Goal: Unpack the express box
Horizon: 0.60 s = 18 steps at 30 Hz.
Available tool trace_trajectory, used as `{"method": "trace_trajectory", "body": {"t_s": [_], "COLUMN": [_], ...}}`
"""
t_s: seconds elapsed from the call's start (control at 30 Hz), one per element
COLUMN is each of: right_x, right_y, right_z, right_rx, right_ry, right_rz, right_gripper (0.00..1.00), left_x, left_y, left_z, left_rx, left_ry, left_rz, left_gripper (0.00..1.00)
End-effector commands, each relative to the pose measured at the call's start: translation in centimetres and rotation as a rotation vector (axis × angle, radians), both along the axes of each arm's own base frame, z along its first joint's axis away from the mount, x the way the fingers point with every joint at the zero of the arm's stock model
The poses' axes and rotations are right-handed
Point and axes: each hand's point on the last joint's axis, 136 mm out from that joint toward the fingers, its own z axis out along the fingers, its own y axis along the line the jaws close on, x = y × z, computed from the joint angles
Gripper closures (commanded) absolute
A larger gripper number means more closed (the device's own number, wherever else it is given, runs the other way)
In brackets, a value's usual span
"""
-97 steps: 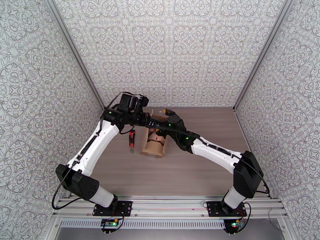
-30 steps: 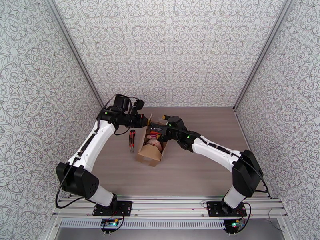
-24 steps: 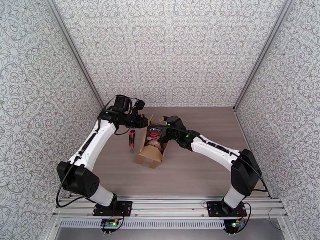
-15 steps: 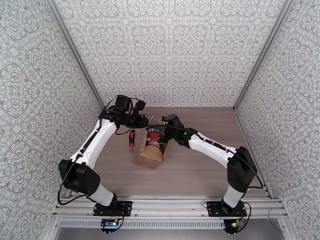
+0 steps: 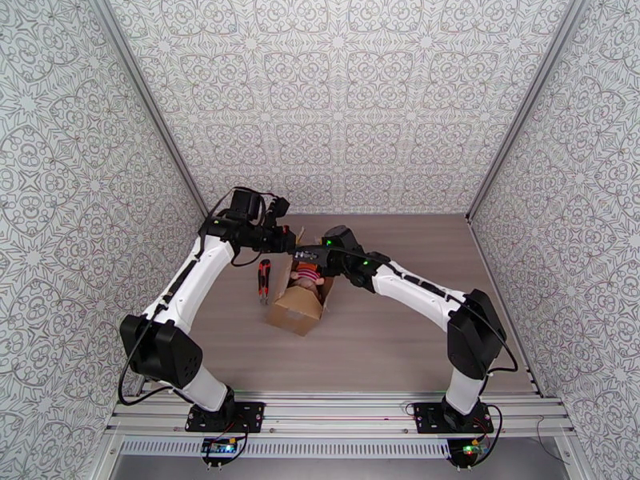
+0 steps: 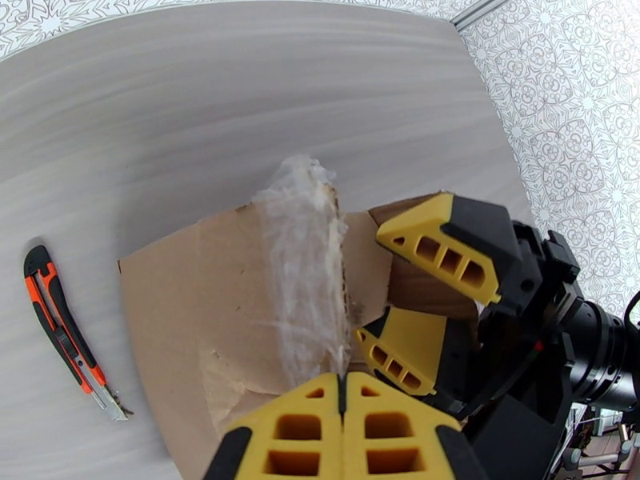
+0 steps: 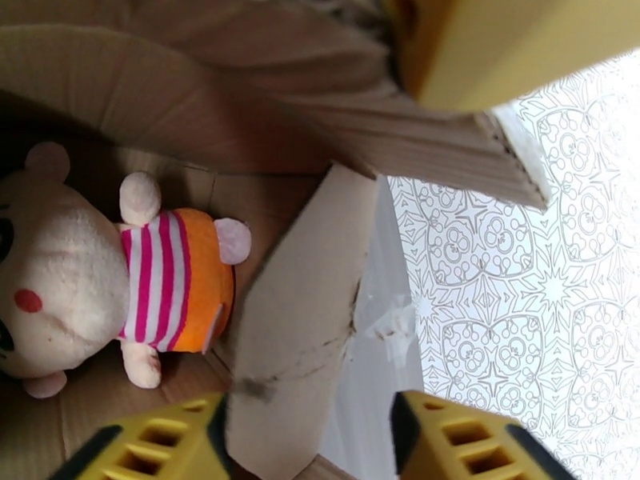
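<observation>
Left wrist, left gripper (image 6: 340, 422) clamped on express box (image 6: 200, 314) flap, right gripper (image 7: 308, 446) apart astride another flap

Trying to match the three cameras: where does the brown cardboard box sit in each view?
Top external: the brown corrugated cardboard box lies mid-table, where both arms meet.
Left wrist: its taped flap sits centre, clamped by the left pincer at bottom.
Right wrist: its interior spans the left; the open right pincer straddles one flap.
Shared landmark: the clear tape along a flap edge, in both wrist views.
</observation>
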Motion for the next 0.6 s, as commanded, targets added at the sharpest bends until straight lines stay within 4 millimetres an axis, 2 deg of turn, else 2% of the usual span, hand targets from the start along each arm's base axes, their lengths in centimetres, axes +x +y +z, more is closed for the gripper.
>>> {"method": "trace_trajectory", "body": {"t_s": [0.0, 0.03, 0.13, 0.2, 0.27, 0.57], "right_x": [1.5, 1.5, 1.4, 1.2, 1.1, 0.6], "right_y": [-0.9, -0.8, -0.8, -0.9, -1.2, -2.6], "right_z": [-2.5, -2.3, -2.2, -2.2, -1.8, 0.8], "right_rx": [0.026, 0.047, 0.071, 0.076, 0.093, 0.247], "right_ry": [0.08, 0.09, 0.128, 0.147, 0.159, 0.262], "right_rz": [-0.106, -0.105, -0.096, -0.087, -0.086, -0.048], "right_gripper": [0.66, 0.66, 0.77, 0.8, 0.9, 0.95], "left_x": [-2.4, -2.4, -2.6, -2.7, -2.8, -3.4], "left_y": [-1.6, -1.5, -1.5, -1.3, -1.0, -0.2], "left_z": [0.1, 0.0, 0.3, 0.4, 0.4, 0.5], "left_rx": [-0.035, -0.034, -0.03, -0.017, 0.003, 0.06], "left_ry": [0.059, 0.06, 0.045, 0.034, 0.027, -0.034], "left_rz": [-0.099, -0.101, -0.113, -0.12, -0.124, -0.163], "left_gripper": [1.0, 1.0, 1.0, 1.0, 1.0, 1.0]}}
